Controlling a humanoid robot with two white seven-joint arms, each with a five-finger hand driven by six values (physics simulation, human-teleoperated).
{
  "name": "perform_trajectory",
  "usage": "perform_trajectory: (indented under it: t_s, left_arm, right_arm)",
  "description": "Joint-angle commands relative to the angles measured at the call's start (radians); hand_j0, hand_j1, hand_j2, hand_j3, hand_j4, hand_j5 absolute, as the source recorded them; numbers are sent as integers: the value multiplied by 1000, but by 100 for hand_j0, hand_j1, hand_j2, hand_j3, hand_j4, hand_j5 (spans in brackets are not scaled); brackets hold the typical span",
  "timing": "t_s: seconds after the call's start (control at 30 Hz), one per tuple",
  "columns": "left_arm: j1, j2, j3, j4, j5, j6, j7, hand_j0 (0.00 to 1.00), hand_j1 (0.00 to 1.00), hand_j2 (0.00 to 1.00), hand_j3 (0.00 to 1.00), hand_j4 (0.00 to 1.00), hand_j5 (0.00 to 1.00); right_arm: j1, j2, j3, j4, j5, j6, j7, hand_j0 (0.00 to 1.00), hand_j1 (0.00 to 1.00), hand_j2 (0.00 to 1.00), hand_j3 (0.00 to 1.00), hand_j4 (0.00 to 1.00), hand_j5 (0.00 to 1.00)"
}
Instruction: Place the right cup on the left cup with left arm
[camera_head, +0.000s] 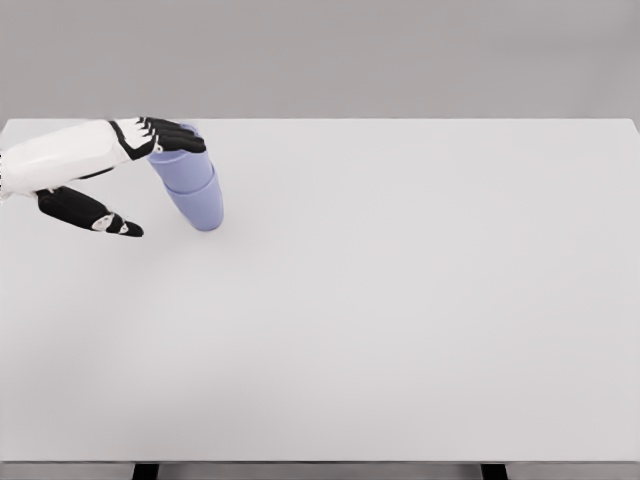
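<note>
Left hand (150, 150), fingers apart beside stacked lavender plastic cups (190, 185) on white desk (400, 300), holding nothing. Looks nested; back away sideways, slowly, without nudging the stack.

Single head view, set high, looking steeply down across the whole white surface (400, 320) toward its far edge.

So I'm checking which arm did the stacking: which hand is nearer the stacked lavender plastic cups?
Left. The left hand is right beside the stacked lavender plastic cups, its fingers over the upper rim. The right hand is out of view.
</note>
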Motion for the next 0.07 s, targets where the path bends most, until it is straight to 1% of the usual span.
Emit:
perform_trajectory:
  t_s: [0.0,0.03]
  left_arm:
    - [0,-57,11,-27,24,-20,1,100,100,100,100,100,100]
    - [6,-83,8,-27,23,-20,1,100,100,100,100,100,100]
  right_arm:
    - [0,0,0,0,0,1,0,100,100,100,100,100,100]
    - [0,0,0,0,0,0,0,100,100,100,100,100,100]
